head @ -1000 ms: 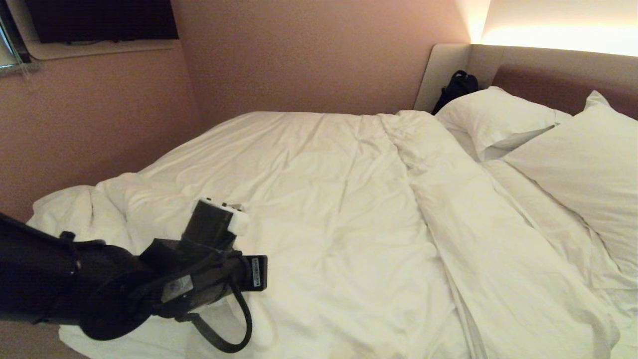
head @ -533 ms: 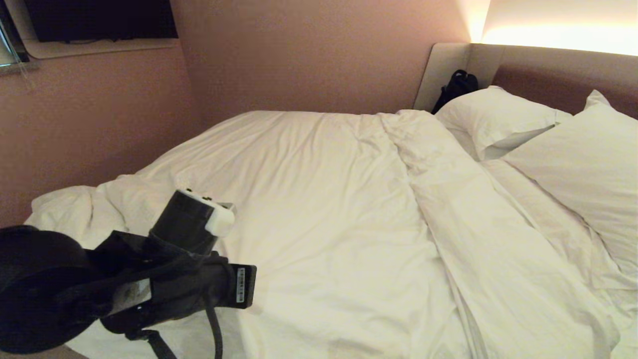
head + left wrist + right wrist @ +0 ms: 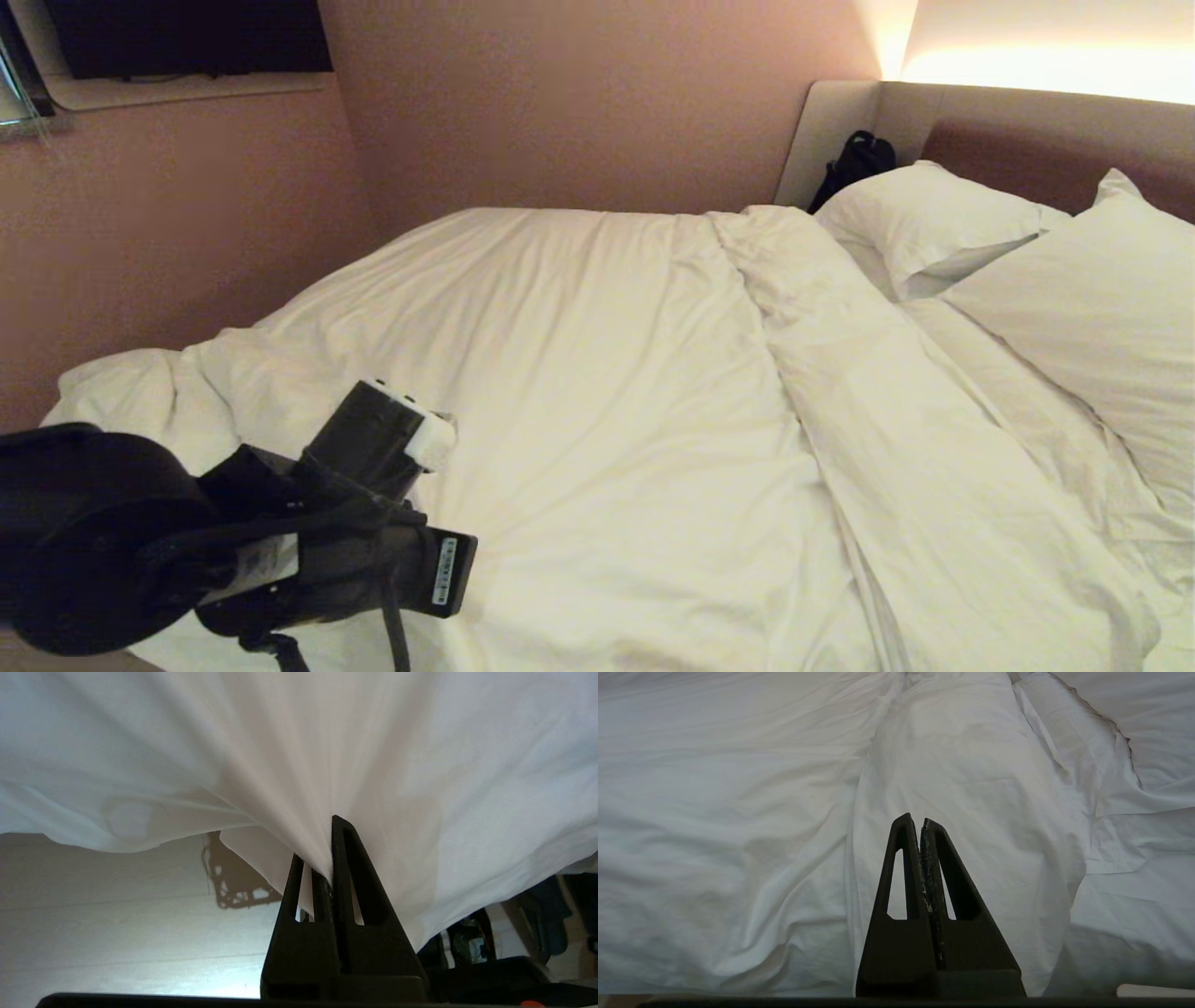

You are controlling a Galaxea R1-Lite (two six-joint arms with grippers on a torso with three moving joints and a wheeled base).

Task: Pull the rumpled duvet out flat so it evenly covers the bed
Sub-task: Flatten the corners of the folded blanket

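- I see the duvet (image 3: 597, 392) spread over most of the bed (image 3: 1046, 140), bunched at its near-left corner
- My left gripper (image 3: 327, 858) pinches its edge there
- My right gripper (image 3: 920, 826) is pressed together, empty
- Two pillows (image 3: 934, 224) lie by the headboard, pink walls beyond

We see a dim room under warm light glowing from a strip above the headboard (image 3: 1046, 121); soft shadows fill the creases of the duvet (image 3: 597, 392), and the nearby left arm (image 3: 187, 541) reads nearly black.
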